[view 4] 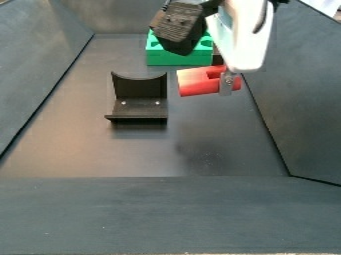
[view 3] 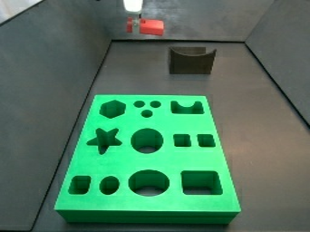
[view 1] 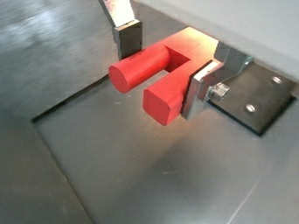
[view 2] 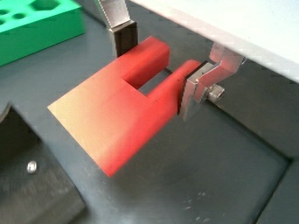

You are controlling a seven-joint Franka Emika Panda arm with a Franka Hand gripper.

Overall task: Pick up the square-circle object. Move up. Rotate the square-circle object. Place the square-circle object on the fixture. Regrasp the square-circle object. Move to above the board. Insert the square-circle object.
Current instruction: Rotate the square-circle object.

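While the board (view 3: 148,159) lies flat on the floor with its cut-outs facing up, no part of it is touched. The fixture (view 4: 136,98) stands apart from the board, its notch unoccupied, so placement is judged not yet done. The square-circle object (view 4: 200,82) is carried in the air, near the fixture and above the floor. The gripper (view 1: 166,63) is clamped on this red piece, its fingers (view 2: 194,92) pressed against opposite faces so that it cannot slip.

No readable text, label or number shows anywhere.
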